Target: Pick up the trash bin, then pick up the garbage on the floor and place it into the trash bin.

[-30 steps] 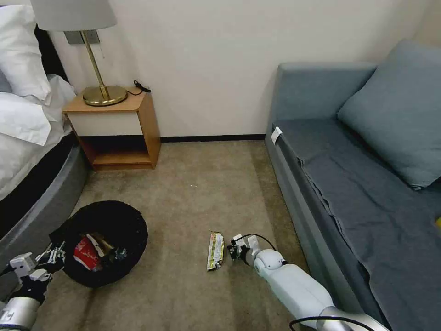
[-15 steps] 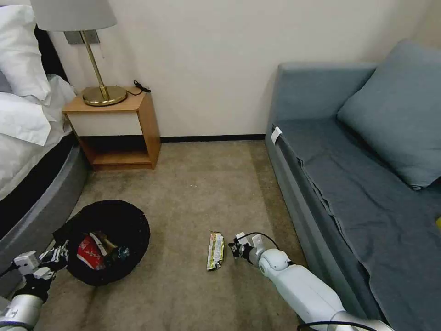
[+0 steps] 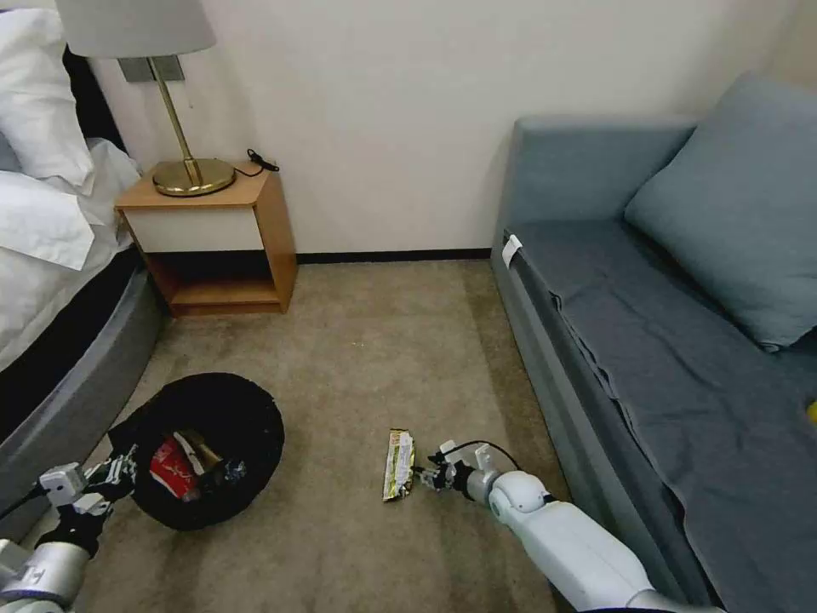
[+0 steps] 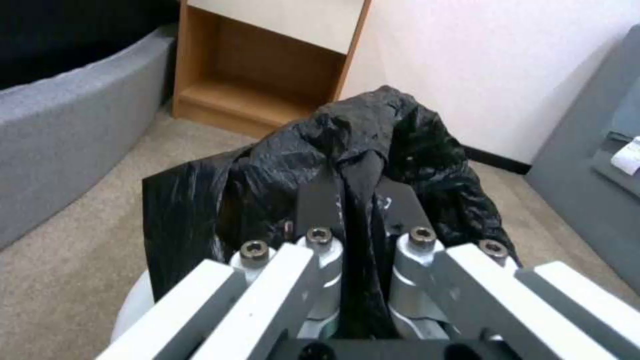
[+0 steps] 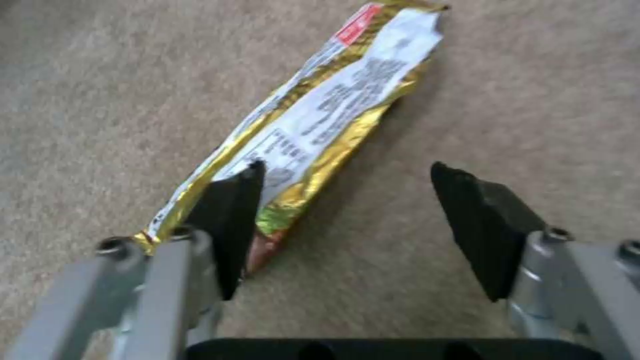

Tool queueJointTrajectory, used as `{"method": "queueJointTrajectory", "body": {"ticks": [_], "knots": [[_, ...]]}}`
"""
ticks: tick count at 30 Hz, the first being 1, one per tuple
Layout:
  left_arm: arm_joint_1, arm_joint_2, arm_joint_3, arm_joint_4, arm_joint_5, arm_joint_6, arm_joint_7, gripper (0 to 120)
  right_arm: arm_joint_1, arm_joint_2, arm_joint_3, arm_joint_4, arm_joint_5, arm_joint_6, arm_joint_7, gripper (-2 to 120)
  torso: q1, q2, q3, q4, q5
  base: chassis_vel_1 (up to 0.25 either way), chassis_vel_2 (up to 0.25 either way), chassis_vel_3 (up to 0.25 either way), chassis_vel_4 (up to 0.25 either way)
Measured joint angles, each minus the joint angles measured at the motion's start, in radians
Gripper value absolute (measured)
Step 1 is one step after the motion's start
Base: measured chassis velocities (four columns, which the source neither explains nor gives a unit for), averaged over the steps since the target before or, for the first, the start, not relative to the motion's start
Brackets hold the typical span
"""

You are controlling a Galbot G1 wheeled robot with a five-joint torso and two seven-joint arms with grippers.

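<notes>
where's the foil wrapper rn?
Foil wrapper lies on the carpet, center in the head view, between trash bin and sofa, right gripper beside it.

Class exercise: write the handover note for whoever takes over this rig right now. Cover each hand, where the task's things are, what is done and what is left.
Left hand: shut on the black bag at the rim of the trash bin.
Right hand: open, low over the carpet at the near end of the yellow-green foil wrapper, one finger overlapping it, not gripping.
Done: red-white wrapper and other litter lie in the bin.
Left: grasp the foil wrapper and drop it in the bin.
</notes>
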Motion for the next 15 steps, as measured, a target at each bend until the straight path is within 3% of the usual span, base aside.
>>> {"method": "queueJointTrajectory", "body": {"ticks": [2, 8, 15], "knots": [[0.000, 0.000, 0.000, 0.000, 0.000, 0.000, 0.000, 4, 0.000, 0.002, 0.000, -0.002, 0.000, 0.000, 0.000, 71, 0.000, 0.000, 0.000, -0.0001, 0.0000, 0.000, 0.000, 0.000, 0.000], [0.005, 0.004, -0.014, 0.012, -0.002, -0.006, 0.005, 4, 0.006, 0.036, 0.013, -0.049, -0.003, 0.003, 0.010, 96, 0.000, 0.000, 0.000, 0.0000, -0.0001, 0.000, 0.000, 0.000, 0.000], [0.003, 0.010, -0.019, 0.020, -0.007, -0.007, 0.007, 4, 0.004, 0.048, 0.042, -0.070, -0.001, 0.004, 0.029, 100, 0.000, 0.000, 0.000, 0.0000, -0.0001, 0.000, 0.000, 0.000, 0.000]]}}
